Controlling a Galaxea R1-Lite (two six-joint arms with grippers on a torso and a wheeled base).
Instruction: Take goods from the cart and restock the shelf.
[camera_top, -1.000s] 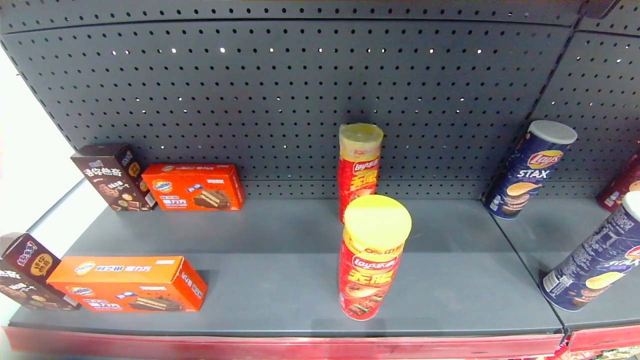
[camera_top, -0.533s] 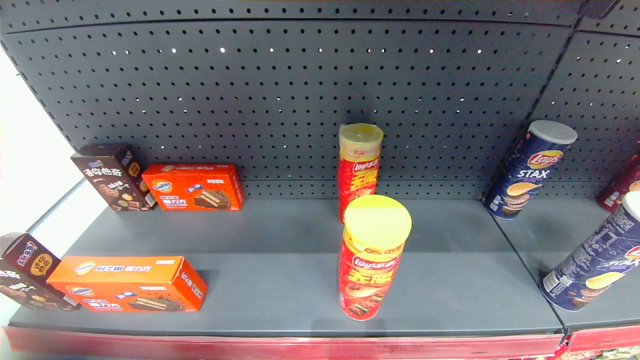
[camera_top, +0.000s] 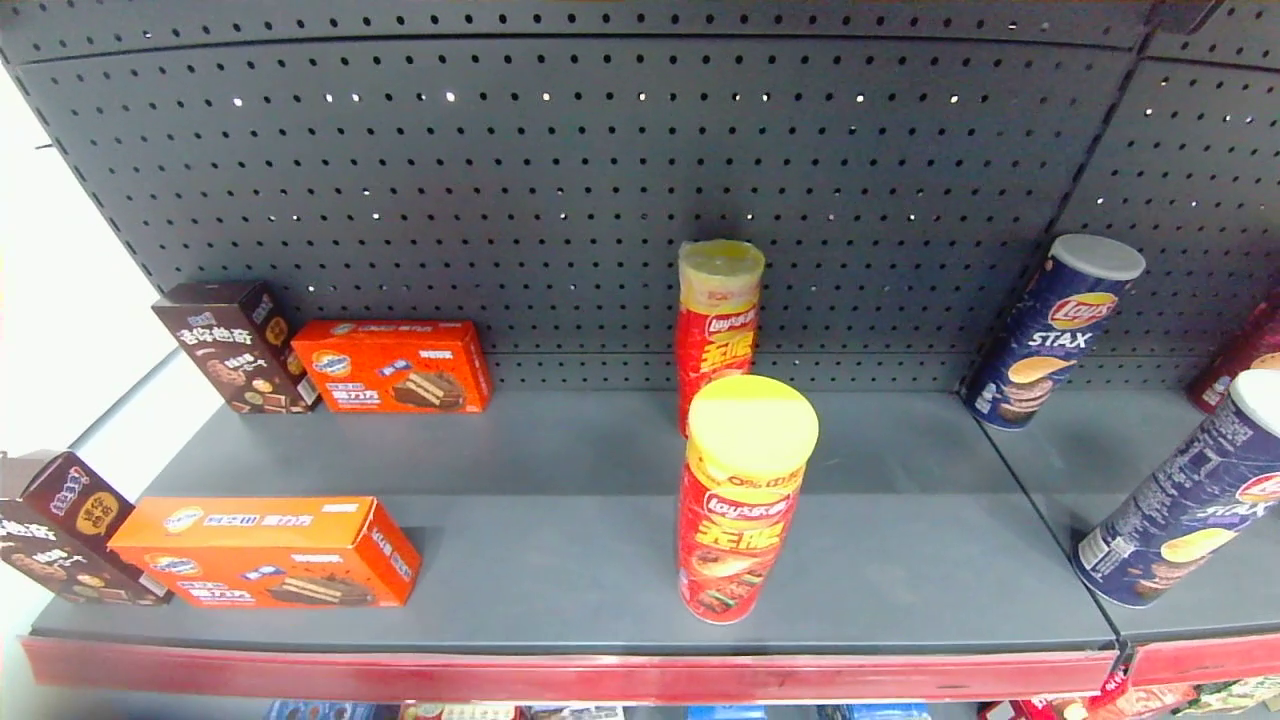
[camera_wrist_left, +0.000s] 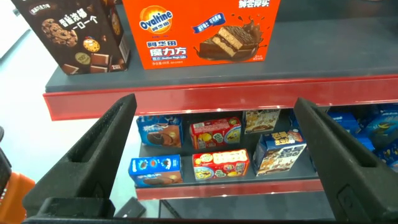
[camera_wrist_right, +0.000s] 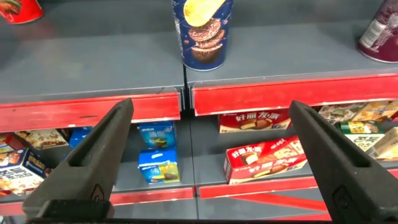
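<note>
In the head view a red can (camera_top: 745, 500) is standing mid-frame on the shelf (camera_top: 560, 560), with a 2nd can (camera_top: 718, 320) behind it. The wrist views are adding a lower tier of cartons (camera_wrist_left: 217, 165). The left gripper (camera_wrist_left: 214, 102) and right gripper (camera_wrist_right: 210, 104) are hanging released, empty.

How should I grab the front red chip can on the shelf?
Probably grip the front red can around its mid-body, coming from the aisle side: it stands upright, its sides are clear, and a second red can stands just behind it.
</note>
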